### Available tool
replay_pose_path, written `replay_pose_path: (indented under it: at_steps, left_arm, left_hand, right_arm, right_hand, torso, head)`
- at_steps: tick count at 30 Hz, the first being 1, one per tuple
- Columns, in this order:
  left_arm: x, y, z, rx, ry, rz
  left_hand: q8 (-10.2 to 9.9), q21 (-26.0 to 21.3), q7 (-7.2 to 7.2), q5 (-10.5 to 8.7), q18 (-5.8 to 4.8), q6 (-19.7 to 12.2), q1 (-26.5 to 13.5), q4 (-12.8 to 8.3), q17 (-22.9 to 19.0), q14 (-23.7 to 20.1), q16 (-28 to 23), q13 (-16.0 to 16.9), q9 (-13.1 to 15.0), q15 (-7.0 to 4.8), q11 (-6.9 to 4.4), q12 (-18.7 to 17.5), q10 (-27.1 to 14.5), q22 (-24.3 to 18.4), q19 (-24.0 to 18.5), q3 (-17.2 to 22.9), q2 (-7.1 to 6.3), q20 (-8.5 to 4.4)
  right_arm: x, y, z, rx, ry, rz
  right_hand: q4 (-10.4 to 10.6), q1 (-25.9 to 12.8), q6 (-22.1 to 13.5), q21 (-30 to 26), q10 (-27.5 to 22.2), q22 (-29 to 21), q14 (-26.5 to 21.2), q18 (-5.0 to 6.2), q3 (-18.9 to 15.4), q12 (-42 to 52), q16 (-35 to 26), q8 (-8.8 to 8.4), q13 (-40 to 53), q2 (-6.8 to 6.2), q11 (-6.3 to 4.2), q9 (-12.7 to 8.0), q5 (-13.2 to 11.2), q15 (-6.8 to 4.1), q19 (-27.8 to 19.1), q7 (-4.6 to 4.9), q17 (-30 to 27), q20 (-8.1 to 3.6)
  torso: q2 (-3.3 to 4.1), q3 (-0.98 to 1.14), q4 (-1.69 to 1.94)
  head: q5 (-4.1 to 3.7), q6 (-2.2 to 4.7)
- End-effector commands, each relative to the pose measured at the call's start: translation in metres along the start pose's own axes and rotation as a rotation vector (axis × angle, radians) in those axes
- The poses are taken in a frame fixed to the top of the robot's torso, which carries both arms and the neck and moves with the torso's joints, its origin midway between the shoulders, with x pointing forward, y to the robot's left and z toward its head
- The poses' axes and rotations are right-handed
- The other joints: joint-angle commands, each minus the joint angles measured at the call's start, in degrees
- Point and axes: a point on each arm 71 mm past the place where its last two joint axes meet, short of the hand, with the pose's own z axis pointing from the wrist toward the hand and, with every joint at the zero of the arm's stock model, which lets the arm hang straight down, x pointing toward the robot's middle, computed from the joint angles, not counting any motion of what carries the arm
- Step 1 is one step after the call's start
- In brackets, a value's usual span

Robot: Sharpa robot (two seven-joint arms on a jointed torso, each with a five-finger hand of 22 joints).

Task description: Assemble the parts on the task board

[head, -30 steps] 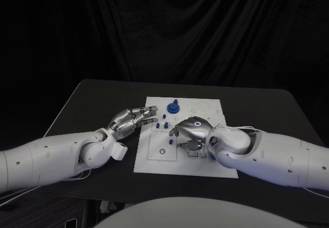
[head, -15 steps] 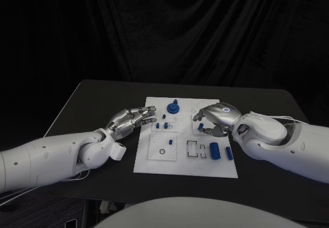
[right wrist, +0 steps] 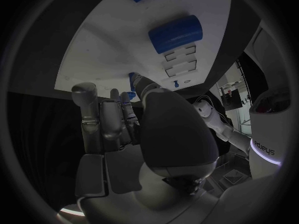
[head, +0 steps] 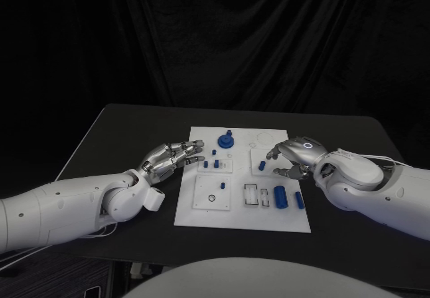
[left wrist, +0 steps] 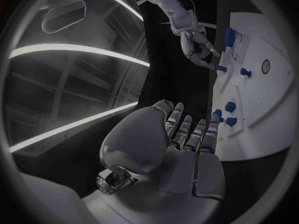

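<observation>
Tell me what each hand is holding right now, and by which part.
Left hand holds nothing, its fingers spread beside the task board. Right hand hovers over the board; it holds nothing.

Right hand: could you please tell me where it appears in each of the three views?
Head view: right hand over the task board's right edge.
Left wrist view: right hand beyond the left hand, beside the board.
Right wrist view: its palm and fingers before the board.
Shared landmark: the white task board.
</observation>
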Motion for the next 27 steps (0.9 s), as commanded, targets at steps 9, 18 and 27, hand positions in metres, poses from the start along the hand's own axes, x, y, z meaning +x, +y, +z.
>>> replay_pose_path:
  at_steps: [9,18,27]
  left_arm:
    - [0.002,-0.003,-0.001,0.076,0.004,-0.014]
    - [0.002,-0.001,-0.001,0.073,0.005,-0.017]
    - [0.002,0.000,-0.002,0.069,0.006,-0.020]
  left_hand:
    - [0.3,0.2,0.16,0.35,-0.46,0.2,-0.7,0.0,0.1,0.4,0.2,0.0,0.0,0.09,0.46,0.2,-0.2,0.0,0.4,0.6,0.06,0.00]
    - [0.3,0.2,0.16,0.38,-0.47,0.2,-0.7,0.0,0.1,0.4,0.2,0.0,0.0,0.08,0.46,0.2,-0.2,0.0,0.5,0.7,0.05,0.00]
    - [0.3,0.2,0.15,0.46,-0.48,0.1,-0.6,-0.1,0.1,0.3,0.2,0.0,0.0,0.08,0.50,0.2,-0.2,-0.1,0.5,1.1,-0.01,0.00]
  right_arm:
    - [0.004,-0.006,0.008,0.029,-0.024,0.006]
    - [0.012,-0.003,0.015,0.017,-0.025,0.020]
    - [0.018,0.006,0.023,-0.007,-0.036,0.063]
  right_hand:
    - [0.6,0.4,-0.5,0.1,1.1,5.1,0.3,-0.14,0.1,-0.2,0.3,-0.80,-0.3,-0.11,-0.13,-0.7,-0.5,-0.01,0.6,0.15,-0.1,-0.21]
    - [1.8,0.0,0.2,1.4,3.3,5.4,0.9,-0.36,-0.2,-0.1,0.8,-0.75,-1.0,0.01,-0.34,-1.4,-2.1,-0.14,1.4,1.85,0.3,-0.32]
    - [2.2,0.4,1.1,2.3,5.1,5.6,1.4,-0.49,0.2,0.0,1.4,-0.48,-1.4,0.33,-0.63,-1.8,-1.7,-0.40,2.0,2.26,0.9,-0.53]
  torso:
    - [0.01,0.11,0.07]
    - [-0.03,0.04,0.14]
    - [-0.04,0.02,0.18]
  head:
    - [-0.31,-0.01]
    - [-0.23,-0.01]
    - [-0.26,-0.01]
